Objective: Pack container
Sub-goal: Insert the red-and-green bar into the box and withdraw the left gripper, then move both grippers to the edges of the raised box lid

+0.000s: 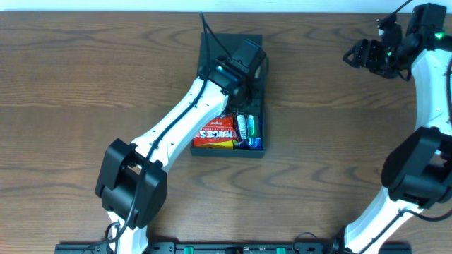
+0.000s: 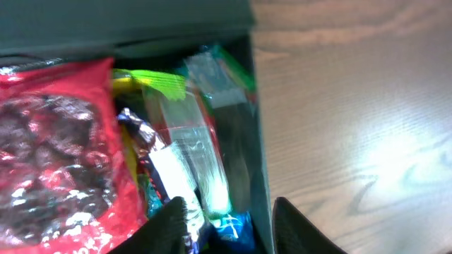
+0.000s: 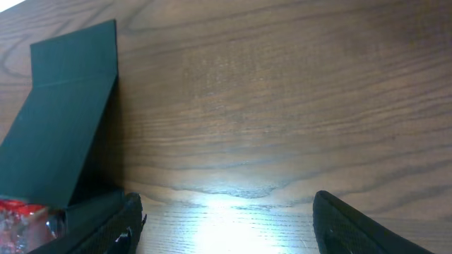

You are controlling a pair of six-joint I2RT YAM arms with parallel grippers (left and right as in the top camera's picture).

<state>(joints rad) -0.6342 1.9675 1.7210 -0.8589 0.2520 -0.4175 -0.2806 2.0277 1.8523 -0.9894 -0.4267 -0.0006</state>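
The dark container (image 1: 227, 45) stands open at the table's middle, its flap lid raised at the far edge. Inside lie a red snack packet (image 1: 215, 132) and green and blue packets (image 1: 248, 130). My left gripper (image 1: 254, 70) hangs over the container's right side. In the left wrist view it (image 2: 229, 206) is open, one finger inside over the packets and one outside the right wall (image 2: 258, 155); the red packet (image 2: 56, 148) fills the left. My right gripper (image 1: 357, 56) is open and empty at the far right; its view (image 3: 226, 212) shows the container's lid (image 3: 63, 113).
Bare wood-grain table (image 1: 332, 141) surrounds the container. The arm bases stand at the front edge, left (image 1: 131, 183) and right (image 1: 417, 169).
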